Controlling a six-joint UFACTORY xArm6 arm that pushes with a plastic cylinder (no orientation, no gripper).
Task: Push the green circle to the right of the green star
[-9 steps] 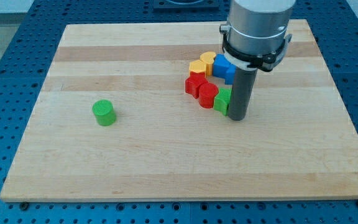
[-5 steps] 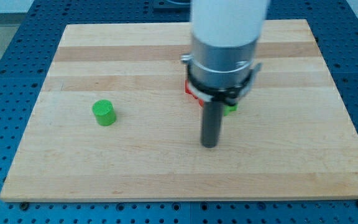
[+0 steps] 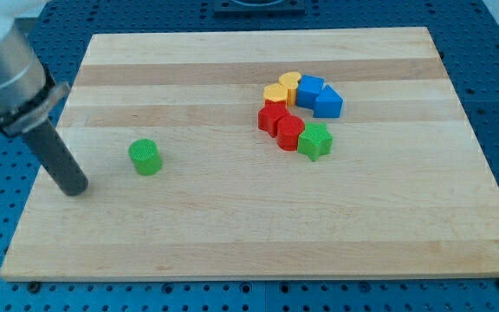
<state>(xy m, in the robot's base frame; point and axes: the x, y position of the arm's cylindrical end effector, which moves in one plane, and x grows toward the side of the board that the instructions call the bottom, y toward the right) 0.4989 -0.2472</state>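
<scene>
The green circle (image 3: 145, 157) sits on the wooden board at the view's left. The green star (image 3: 315, 141) lies right of centre, at the lower right end of a cluster of blocks. My tip (image 3: 76, 190) rests on the board at the far left, left of and slightly below the green circle, a short gap away from it. The rod leans up to the view's upper left.
Touching the green star's left is a red block (image 3: 289, 131), with another red block (image 3: 272, 116) beyond it. Above them sit a yellow block (image 3: 276, 93), a yellow heart (image 3: 290, 82), a blue block (image 3: 308, 90) and a blue triangle (image 3: 327, 103). The board's left edge (image 3: 40, 165) is close to my tip.
My tip has swept from beside the green star, down and across the board, to the far left next to the green circle. No block has visibly moved.
</scene>
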